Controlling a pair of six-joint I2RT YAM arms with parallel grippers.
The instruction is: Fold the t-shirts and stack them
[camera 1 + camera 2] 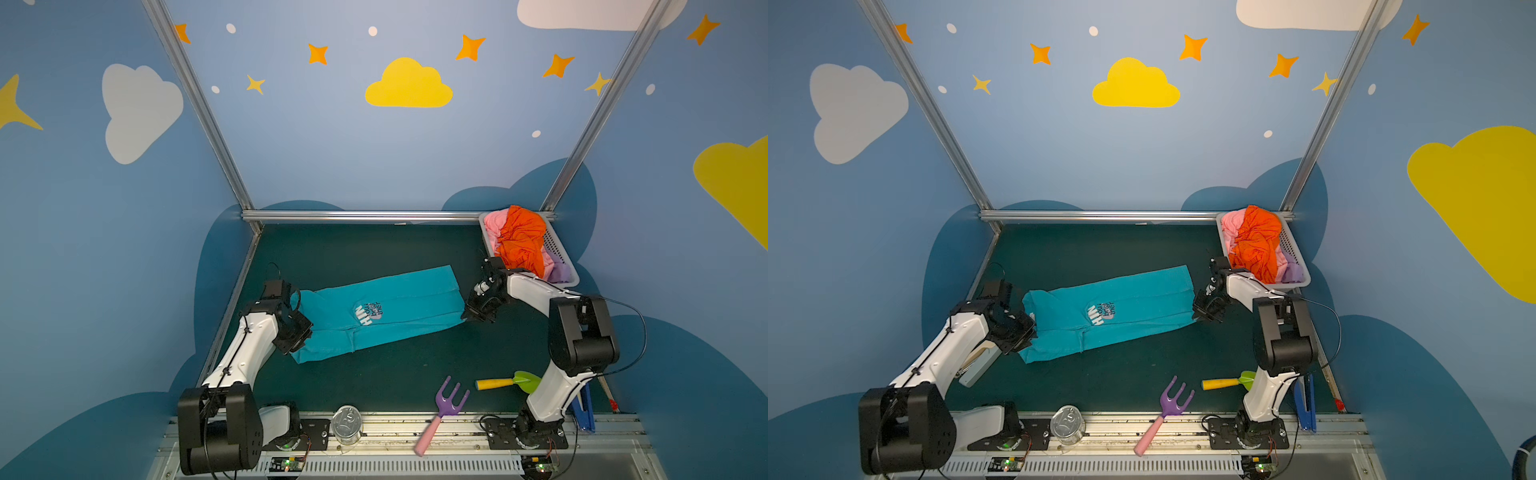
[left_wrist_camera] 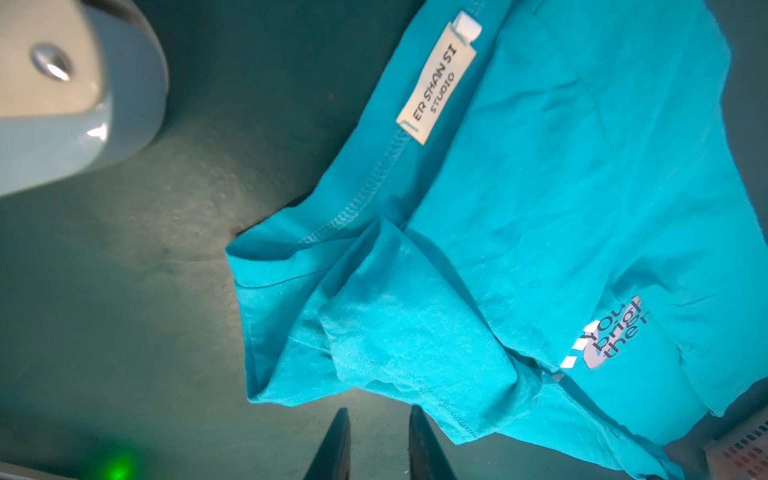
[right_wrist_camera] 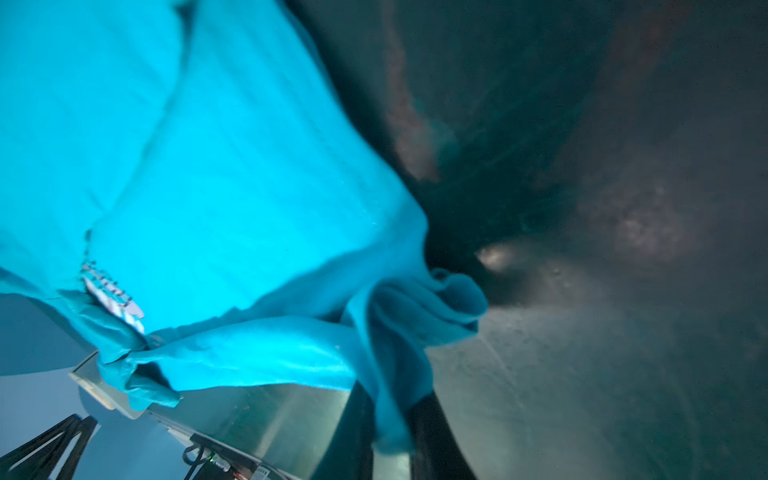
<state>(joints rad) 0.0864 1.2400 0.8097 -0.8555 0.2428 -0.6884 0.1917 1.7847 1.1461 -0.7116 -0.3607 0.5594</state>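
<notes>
Teal cloth t-shirt with white-and-pink chest print: lies folded lengthwise on dark green table mat, between both arms.
Handling: likely light, limp, quick to sag; best pinched at hem corners and shoulders.
Right gripper: clamps a bunched hem corner.
Left gripper: narrowly parted, empty, just beside the shoulder fold.
Far corner: white slotted plastic basket holds crumpled orange t-shirt, pink t-shirt, lilac t-shirt.

Both top views are evenly bright and sharp, though wide-angle distortion bows their edges. In the left wrist view, soft glare pools on the dark green tabletop mat. The right wrist view is motion-blurred, the teal cloth t-shirt glowing overexposed.
</notes>
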